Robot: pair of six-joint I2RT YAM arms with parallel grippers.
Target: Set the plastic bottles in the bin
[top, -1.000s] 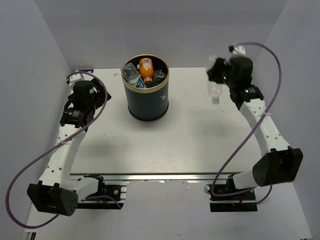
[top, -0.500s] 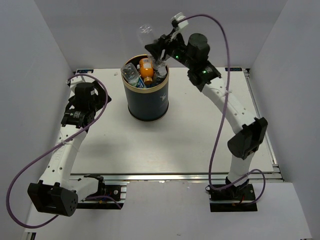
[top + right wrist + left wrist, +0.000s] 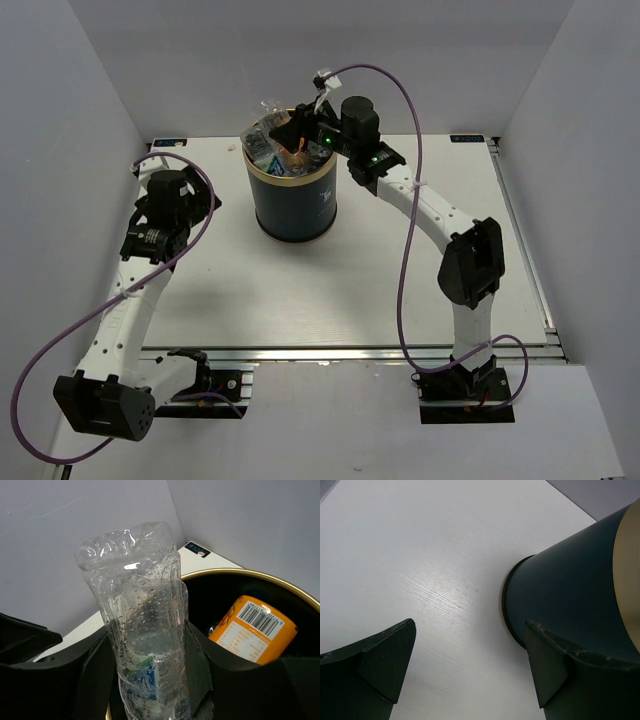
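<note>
The dark navy bin (image 3: 293,200) with a gold rim stands at the table's back middle. My right gripper (image 3: 290,133) is over its mouth, shut on a clear crinkly plastic bottle (image 3: 142,625) that stands bottom-up between the fingers (image 3: 197,655). An orange bottle (image 3: 252,629) lies inside the bin (image 3: 300,597), and a blue-labelled bottle (image 3: 265,147) shows at the rim's left. My left gripper (image 3: 185,190) is open and empty, high over the table left of the bin (image 3: 570,595).
White walls close in the table (image 3: 400,280) at the back and sides. Purple cables loop off both arms. A metal rail (image 3: 340,352) runs along the near edge.
My right arm swung left from the table's back right with the clear bottle, then came over the bin's mouth. The left arm has hardly moved.
</note>
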